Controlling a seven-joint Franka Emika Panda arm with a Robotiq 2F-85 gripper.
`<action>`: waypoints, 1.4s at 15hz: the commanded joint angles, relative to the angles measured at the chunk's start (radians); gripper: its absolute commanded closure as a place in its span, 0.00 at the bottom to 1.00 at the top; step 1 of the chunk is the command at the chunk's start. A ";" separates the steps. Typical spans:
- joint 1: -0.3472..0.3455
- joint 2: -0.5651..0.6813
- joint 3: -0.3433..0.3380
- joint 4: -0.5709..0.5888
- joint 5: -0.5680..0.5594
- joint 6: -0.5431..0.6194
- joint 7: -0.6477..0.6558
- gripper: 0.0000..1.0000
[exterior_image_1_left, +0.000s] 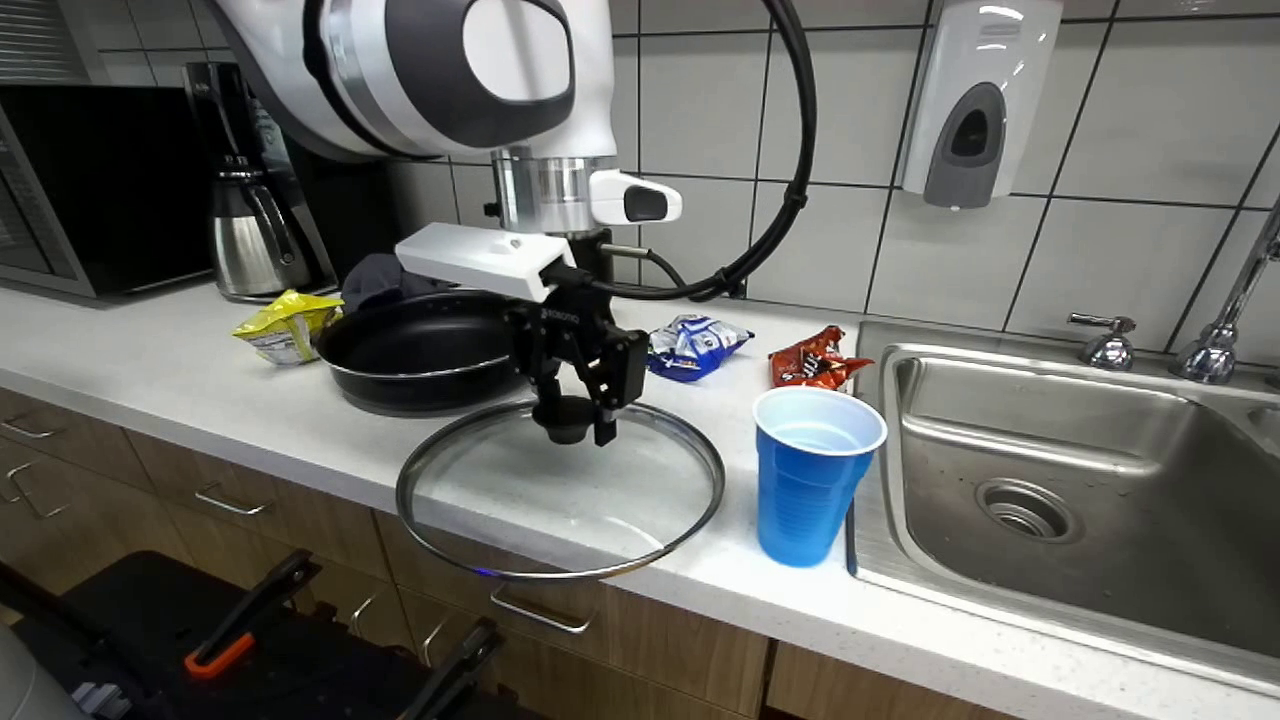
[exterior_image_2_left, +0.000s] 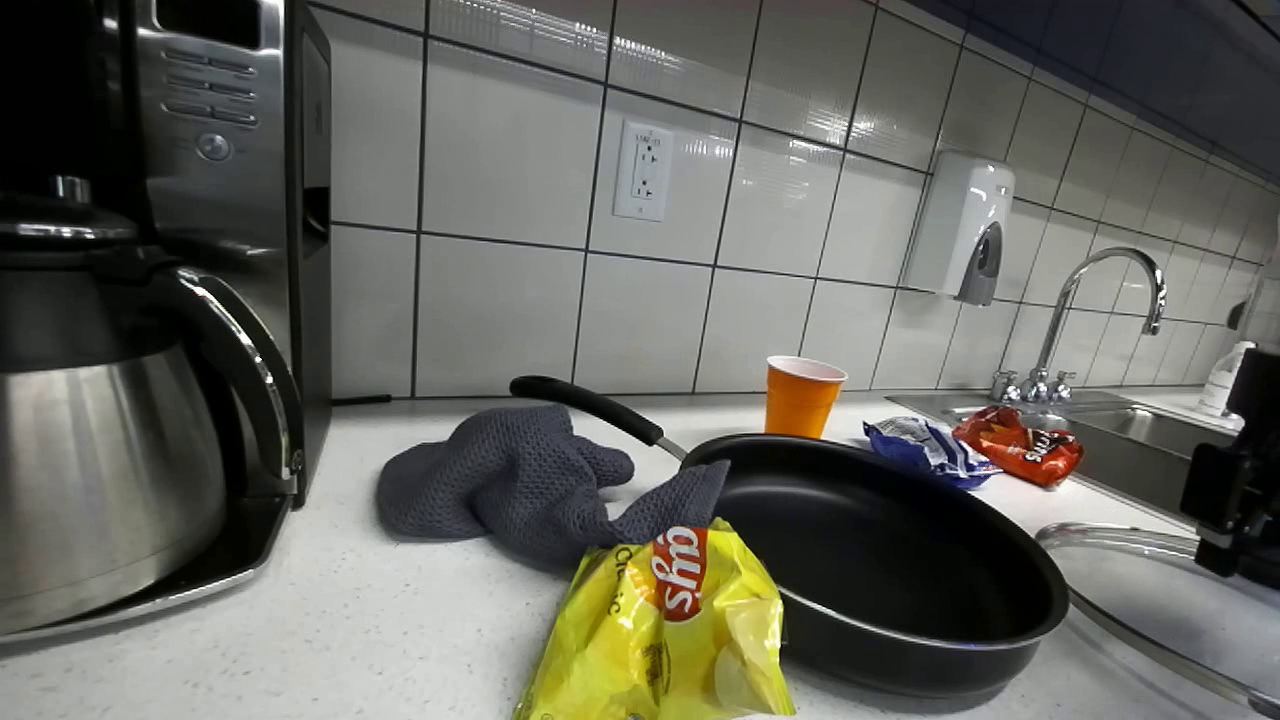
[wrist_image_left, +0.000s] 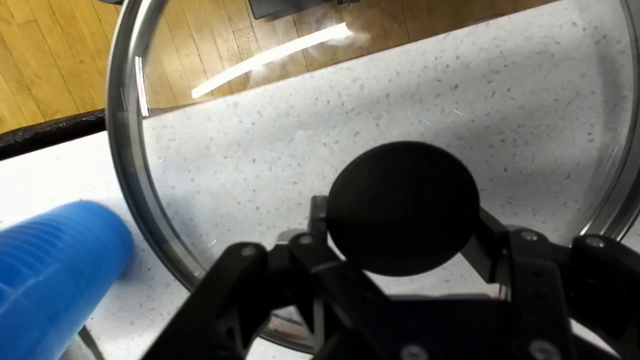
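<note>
My hand (exterior_image_1_left: 575, 412) grips the glass lid (exterior_image_1_left: 570, 500) at the front edge of the bench (exterior_image_1_left: 150, 350)

I am looking into a kitchen: a wall of pale tiles (exterior_image_2_left: 500, 310) with dark joints stands behind the bench, and my wrist view shows a floor (wrist_image_left: 50, 65) of yellow-brown planks past the front edge. The bench itself is white and finely speckled, over wood-grain drawers (exterior_image_1_left: 690, 640), with a steel sink (exterior_image_1_left: 880, 545) set into it.

I have the lid partly above the bench and partly out beyond its edge, between the black pan (exterior_image_2_left: 900, 540) and the blue cup (exterior_image_1_left: 810, 490). Being round, it runs as long one way as another; its knob (wrist_image_left: 402, 207) points up into my hand, which is clenched on it from both sides. The glass looks close to level, though I cannot tell whether any of it touches the bench.

The pan is smooth inside, its handle (exterior_image_2_left: 590, 405) reaching back toward the tiles. The lid is a clear disc bound by a shiny metal rim (wrist_image_left: 125, 150). A grey waffle-weave cloth (exterior_image_2_left: 520, 480) lies crumpled by the pan. The blue cup is upright ribbed plastic. The packets are crinkled and glossy: a yellow bag (exterior_image_2_left: 660, 640) beside the pan, a blue-and-white bag (exterior_image_1_left: 695, 347) and a red bag (exterior_image_1_left: 815, 360) toward the sink. The knob is matt black and rounded.
</note>
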 joint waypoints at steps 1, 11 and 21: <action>-0.016 0.009 0.002 0.024 -0.028 0.022 0.009 0.62; -0.013 0.064 -0.009 0.038 -0.018 0.112 -0.002 0.62; -0.007 0.096 -0.013 0.057 -0.010 0.128 -0.006 0.62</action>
